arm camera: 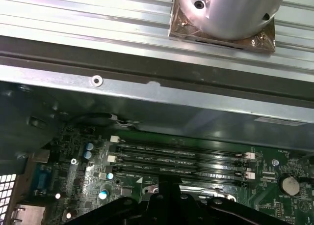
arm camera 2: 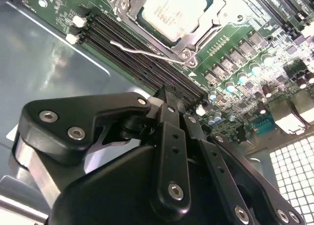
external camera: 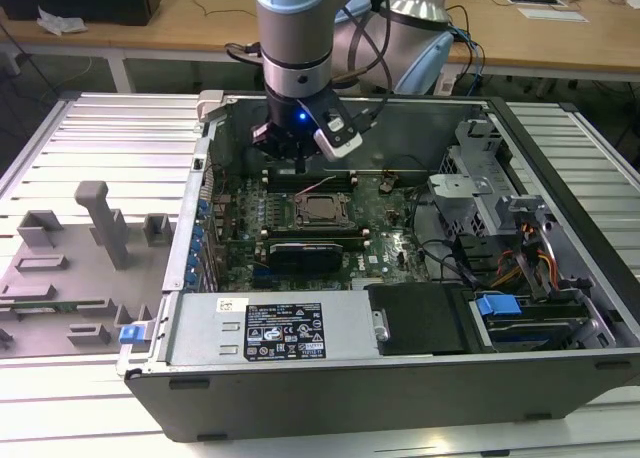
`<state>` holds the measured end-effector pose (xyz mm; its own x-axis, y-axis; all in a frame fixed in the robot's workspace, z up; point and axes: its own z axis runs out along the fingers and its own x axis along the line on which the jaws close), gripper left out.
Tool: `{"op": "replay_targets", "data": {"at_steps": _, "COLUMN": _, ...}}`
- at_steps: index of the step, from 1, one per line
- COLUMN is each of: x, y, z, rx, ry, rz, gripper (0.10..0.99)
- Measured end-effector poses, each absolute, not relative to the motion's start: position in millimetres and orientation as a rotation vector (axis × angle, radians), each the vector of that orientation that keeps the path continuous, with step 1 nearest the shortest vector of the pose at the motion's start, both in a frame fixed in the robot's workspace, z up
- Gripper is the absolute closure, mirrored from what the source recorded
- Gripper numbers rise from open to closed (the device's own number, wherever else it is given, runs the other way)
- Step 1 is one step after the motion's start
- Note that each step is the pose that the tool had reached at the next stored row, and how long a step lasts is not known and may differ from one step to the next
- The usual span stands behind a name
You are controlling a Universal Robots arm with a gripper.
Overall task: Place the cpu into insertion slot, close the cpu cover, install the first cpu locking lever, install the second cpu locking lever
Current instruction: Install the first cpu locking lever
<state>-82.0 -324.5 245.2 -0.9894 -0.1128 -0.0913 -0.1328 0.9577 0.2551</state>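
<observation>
The cpu (arm camera 2: 176,9) lies flat in the insertion slot (external camera: 322,211) on the green board. The cpu cover (arm camera 2: 198,32) is down around the chip's edge, and the chip's silver top shows through its window. One thin wire locking lever (arm camera 2: 142,52) sticks out unlatched over the black memory slots (arm camera 2: 132,53). My gripper (arm camera 2: 164,95) hangs just above those memory slots, beside the socket and apart from it, fingers shut with nothing between them. In the exterior view the gripper (external camera: 300,161) is behind the cpu (external camera: 322,210), near the case's back wall.
The open computer case (external camera: 330,398) has tall metal walls all round. A black cooler block (external camera: 310,253) sits in front of the socket. A drive cage and cables (external camera: 500,228) stand at the exterior view's right. Grey fixtures (external camera: 100,223) stand on the table at the left.
</observation>
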Motion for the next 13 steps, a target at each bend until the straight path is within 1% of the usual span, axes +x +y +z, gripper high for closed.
{"op": "replay_targets", "data": {"at_steps": 7, "x": -84.0, "y": -324.5, "z": 245.0, "rx": -0.207, "ry": 2.924, "rz": 0.343, "gripper": 0.98}}
{"op": "replay_targets", "data": {"at_steps": 13, "x": -84.7, "y": -324.6, "z": 239.7, "rx": -0.174, "ry": 2.865, "rz": 0.328, "gripper": 0.98}}
